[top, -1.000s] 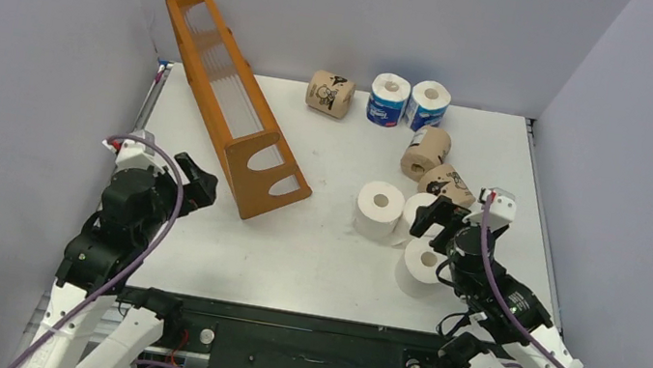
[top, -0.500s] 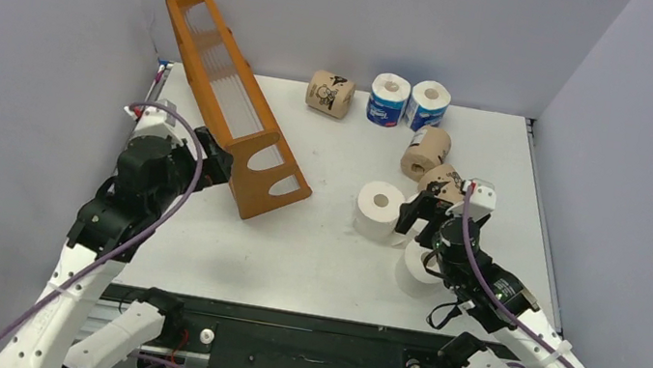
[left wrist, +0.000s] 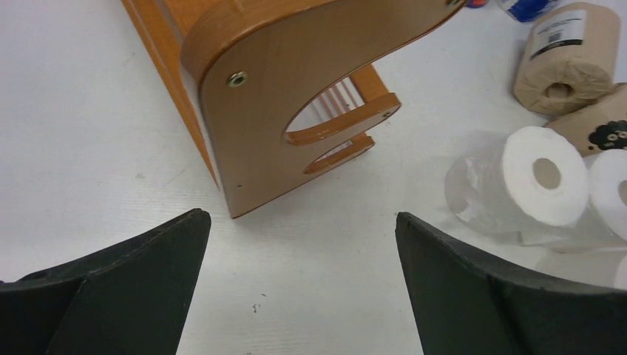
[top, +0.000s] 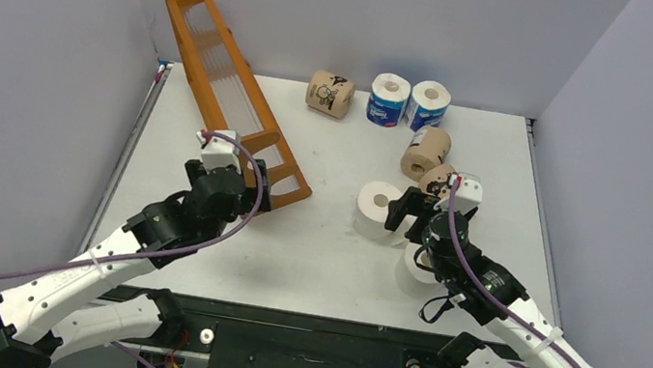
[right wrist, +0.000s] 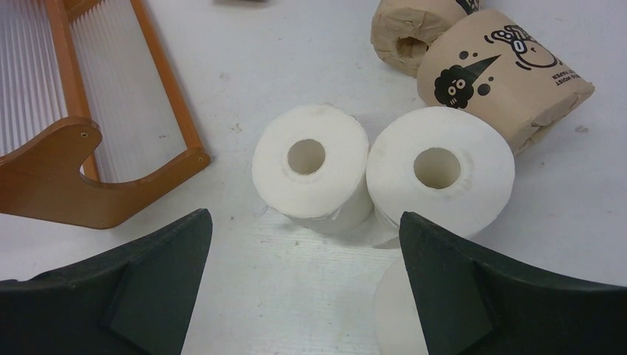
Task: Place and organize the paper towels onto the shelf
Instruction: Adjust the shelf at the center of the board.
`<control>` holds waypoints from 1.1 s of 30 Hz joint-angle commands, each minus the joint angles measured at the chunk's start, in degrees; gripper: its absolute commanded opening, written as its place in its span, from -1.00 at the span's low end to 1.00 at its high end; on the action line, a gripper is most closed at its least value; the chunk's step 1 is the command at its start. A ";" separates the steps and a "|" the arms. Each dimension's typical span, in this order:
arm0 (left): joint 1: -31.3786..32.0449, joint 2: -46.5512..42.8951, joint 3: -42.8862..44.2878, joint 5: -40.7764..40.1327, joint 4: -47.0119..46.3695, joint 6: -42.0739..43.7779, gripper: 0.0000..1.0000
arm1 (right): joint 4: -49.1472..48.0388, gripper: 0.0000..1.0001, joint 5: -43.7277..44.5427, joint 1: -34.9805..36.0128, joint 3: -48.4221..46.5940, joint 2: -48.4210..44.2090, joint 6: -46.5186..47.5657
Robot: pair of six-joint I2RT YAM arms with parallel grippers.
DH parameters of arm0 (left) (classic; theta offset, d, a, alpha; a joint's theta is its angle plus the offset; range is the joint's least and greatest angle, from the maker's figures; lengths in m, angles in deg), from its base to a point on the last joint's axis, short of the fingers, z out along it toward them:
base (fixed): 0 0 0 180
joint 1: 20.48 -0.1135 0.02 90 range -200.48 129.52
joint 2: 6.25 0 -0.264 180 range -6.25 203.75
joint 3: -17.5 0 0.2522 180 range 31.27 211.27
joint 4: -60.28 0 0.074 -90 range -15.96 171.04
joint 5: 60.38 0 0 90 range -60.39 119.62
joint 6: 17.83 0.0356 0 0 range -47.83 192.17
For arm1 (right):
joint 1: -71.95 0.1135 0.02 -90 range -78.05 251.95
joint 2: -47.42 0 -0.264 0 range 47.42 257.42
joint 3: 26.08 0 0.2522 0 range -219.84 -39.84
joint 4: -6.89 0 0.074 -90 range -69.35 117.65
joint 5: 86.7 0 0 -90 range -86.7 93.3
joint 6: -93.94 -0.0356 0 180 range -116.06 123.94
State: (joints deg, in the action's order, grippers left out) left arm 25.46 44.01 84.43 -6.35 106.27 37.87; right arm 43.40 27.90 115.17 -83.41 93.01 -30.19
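Brown-wrapped roll (right wrist: 503, 66) with black cartoon print, lettering illegible, left pincer (left wrist: 299, 216) and right pincer (right wrist: 304, 216) both spread

White arms (top: 90, 268), black joints (top: 212, 192), purple cables (top: 258, 195)

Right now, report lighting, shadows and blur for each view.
Top external: even light, sharp, only faint shadows around the shelf. Left wrist: left end effector nearly black, detail lost; table bright. Right wrist: white rolls bright yet textured, faint shadows beneath; right end effector dark.
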 commanded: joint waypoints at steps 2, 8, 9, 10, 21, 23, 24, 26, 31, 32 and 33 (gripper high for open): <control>0.77 -2.26 -5.04 -13.12 -8.60 -2.32 0.93 | -2.37 0.86 0.94 0.35 -2.36 -0.97 1.09; 0.76 0.71 -6.32 -17.41 -11.26 -1.97 0.93 | -2.35 0.86 1.54 0.32 -1.98 -1.36 1.43; 0.75 1.72 -6.32 -17.77 -12.35 -1.94 0.93 | -2.35 0.86 1.52 0.29 -1.92 -1.41 1.48; 0.74 2.14 -6.43 -17.84 -13.02 -1.58 0.93 | -2.35 0.86 1.68 0.33 -1.85 -1.35 1.51; -1.08 7.19 -6.71 -21.06 -17.08 -2.03 0.99 | -2.47 0.86 3.15 0.33 -0.74 -2.68 2.18; -3.03 6.70 -7.02 -20.53 -16.14 -3.00 0.89 | -2.44 0.86 3.30 0.33 -0.61 -2.71 2.16; -3.65 6.48 -7.15 -19.84 -15.83 -3.20 0.84 | -2.55 0.86 3.28 0.30 -0.52 -2.76 2.19; -5.38 5.84 -7.58 -19.06 -14.71 -3.69 0.80 | -2.67 0.85 3.40 0.32 -0.55 -2.55 2.29; -10.23 4.23 -8.62 -16.65 -12.90 -4.57 0.71 | -3.61 0.86 3.12 0.37 -0.57 -1.39 2.33; -10.59 3.88 -8.66 -16.41 -12.19 -4.65 0.70 | -4.05 0.86 2.79 0.37 -0.62 -0.96 2.32; -11.19 3.66 -8.64 -16.37 -11.71 -4.92 0.70 | -4.56 0.86 2.58 0.31 -0.72 -0.41 2.27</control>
State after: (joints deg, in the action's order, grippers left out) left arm 17.13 49.30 75.86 -22.37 93.15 34.59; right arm 42.52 29.89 115.17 -83.57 91.26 -28.38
